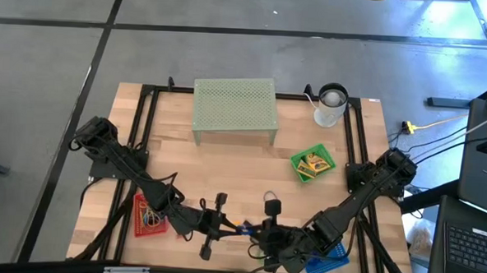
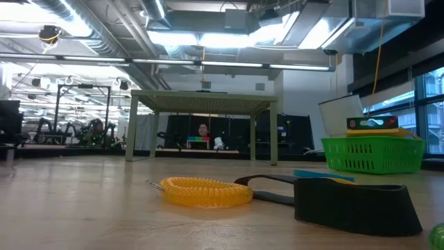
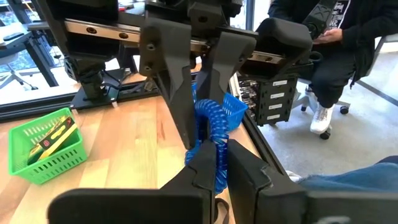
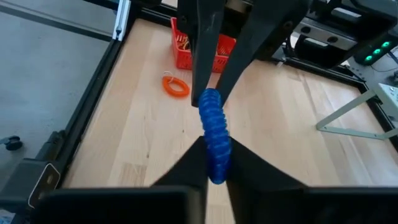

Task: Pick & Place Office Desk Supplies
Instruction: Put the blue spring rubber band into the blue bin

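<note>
1. Both arms are crowded together at the near edge of the table (image 1: 226,152), meeting between the red tray (image 1: 149,215) and the blue tray (image 1: 330,261). The middle of the tabletop lies open up to the mesh riser (image 1: 234,106) at the far edge.
2. Counting: one blue coil ring (image 4: 215,140) up in the air, one orange coil ring (image 4: 176,86) lying flat on the wood just beside the red tray, one green tray (image 1: 312,163) with a yellow box inside, and one cup (image 1: 330,105) at the far right.
3. The left gripper (image 3: 208,163) reaches in from the left, fingers pinched tight on one end of the blue coil ring.
4. The right gripper (image 4: 214,163) comes in from the right, fingers clamped on the ring's other end, so both hold it between them above the table.
</note>
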`<action>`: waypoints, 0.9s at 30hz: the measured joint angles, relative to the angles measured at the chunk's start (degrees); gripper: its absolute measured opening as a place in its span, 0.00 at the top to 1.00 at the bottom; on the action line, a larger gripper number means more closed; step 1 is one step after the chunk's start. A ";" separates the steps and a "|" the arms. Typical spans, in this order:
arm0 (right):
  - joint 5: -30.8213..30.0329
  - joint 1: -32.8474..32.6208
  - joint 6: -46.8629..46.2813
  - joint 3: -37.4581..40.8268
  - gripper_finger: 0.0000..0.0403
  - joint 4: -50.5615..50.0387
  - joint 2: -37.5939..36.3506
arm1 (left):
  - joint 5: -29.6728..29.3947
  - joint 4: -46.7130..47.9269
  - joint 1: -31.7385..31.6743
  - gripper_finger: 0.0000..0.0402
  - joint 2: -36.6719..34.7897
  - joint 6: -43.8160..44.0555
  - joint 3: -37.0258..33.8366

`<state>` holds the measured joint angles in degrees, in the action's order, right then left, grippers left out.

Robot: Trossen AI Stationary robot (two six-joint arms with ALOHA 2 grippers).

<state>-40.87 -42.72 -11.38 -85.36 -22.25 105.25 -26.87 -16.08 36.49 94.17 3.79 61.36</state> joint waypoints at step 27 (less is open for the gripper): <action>15.32 -0.94 -32.38 -0.09 0.96 -10.84 -0.98 | -0.03 13.77 -0.02 0.56 0.00 19.22 -0.02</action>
<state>-25.55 -43.66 -43.76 -85.45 -33.09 104.27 -26.90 -2.31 36.47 94.17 23.01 61.34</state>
